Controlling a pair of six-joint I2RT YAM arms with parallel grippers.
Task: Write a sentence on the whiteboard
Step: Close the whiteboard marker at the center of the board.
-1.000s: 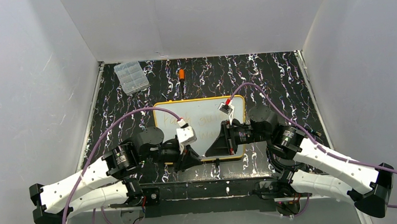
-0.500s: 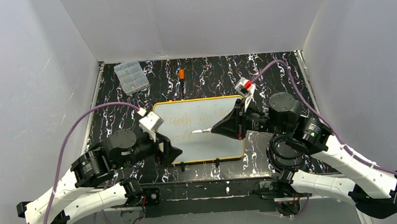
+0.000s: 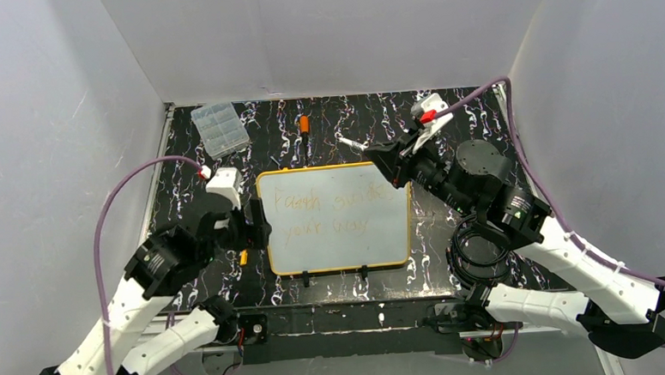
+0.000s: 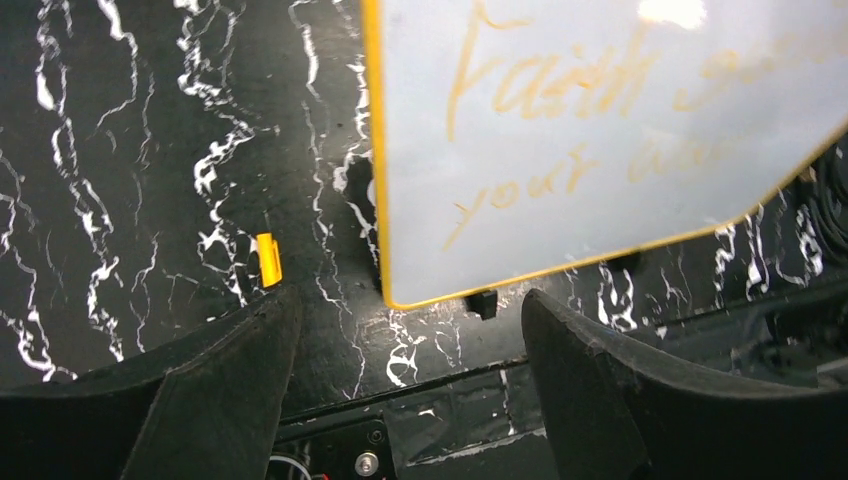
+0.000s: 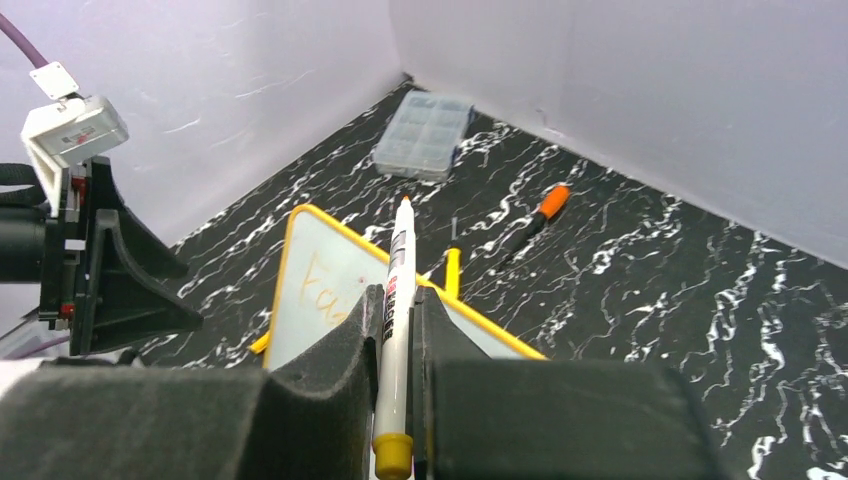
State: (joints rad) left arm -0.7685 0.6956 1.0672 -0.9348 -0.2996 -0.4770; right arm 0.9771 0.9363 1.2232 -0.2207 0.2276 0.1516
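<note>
- The left claw (image 3: pixel 258 223) stands with its jaws wide and holds nothing.
- The flat white whiteboard with a thin yellow-orange rim (image 3: pixel 341 247) lies just ahead of this claw, its near-left corner in line with the gap between the fingers. No contact is visible.
- A small yellow plastic piece (image 4: pixel 267 258) lies just ahead of one finger; what it is cannot be told.
- The sentence (image 3: pixel 326 214), faint orange handwriting in two lines, spans most of the board between the two claws.
- The right claw (image 3: pixel 388 163) is clamped narrow on a white marker pen with a yellow end (image 5: pixel 396 330), the tip held clear of the board.
- Assessment: the writing appears complete; only capping the pen and setting it down seem left.
- Surface: a black table with white marbling (image 3: pixel 481 128). A clear plastic compartment box (image 3: pixel 219 129) sits well beyond the left claw, and an orange-handled screwdriver (image 3: pixel 304 124) lies left of the right claw.
- Room: plain white walls (image 3: pixel 330 33) enclose three sides.
</note>
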